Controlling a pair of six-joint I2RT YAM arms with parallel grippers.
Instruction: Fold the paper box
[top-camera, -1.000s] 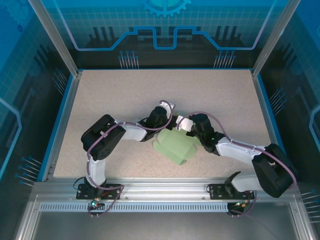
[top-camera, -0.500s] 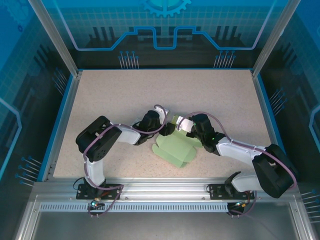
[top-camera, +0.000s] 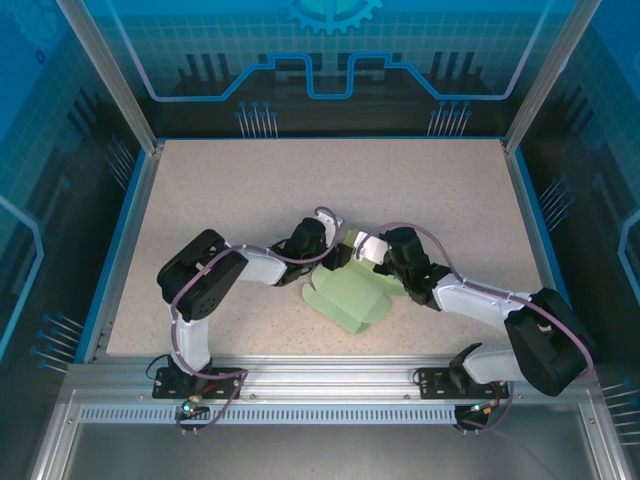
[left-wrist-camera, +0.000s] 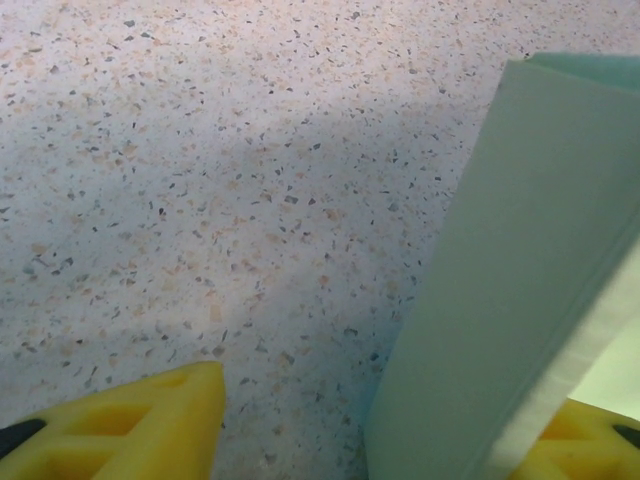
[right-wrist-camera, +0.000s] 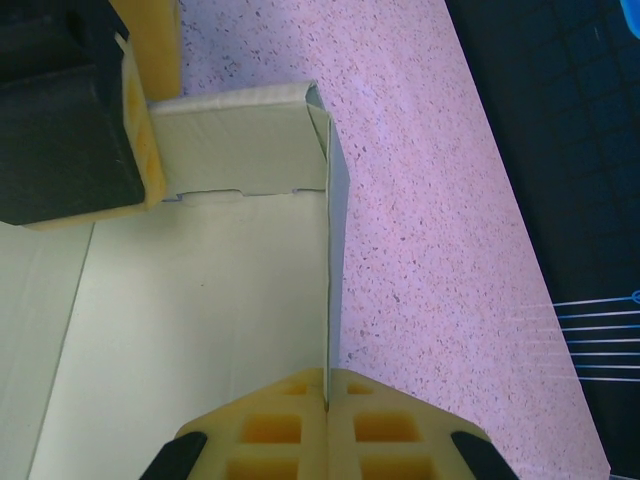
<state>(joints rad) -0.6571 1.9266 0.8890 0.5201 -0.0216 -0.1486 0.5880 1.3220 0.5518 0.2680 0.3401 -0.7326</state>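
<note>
On the left, the left arm reaches low over the speckled counter (top-camera: 220, 190) toward the middle. The left hand (top-camera: 338, 256) is at the far left corner of the paper box (top-camera: 350, 298). This hand is partly open. In its wrist view the two yellow fingers (left-wrist-camera: 150, 425) are far from each other. One raised panel of the pale green card stands between them, close to the right finger, with bare counter on the other side. It grips nothing.

The paper box lies near the middle of the counter, a little toward the near edge. It is mostly flat and open, with its far side folded up.

On the right, the right hand (right-wrist-camera: 327, 395) is closed tight on an upright side wall of the box, and the thin edge of the card goes in between its two yellow pads. In the right wrist view, one finger of the left hand lies against the short end flap at the corner where that wall ends.
</note>
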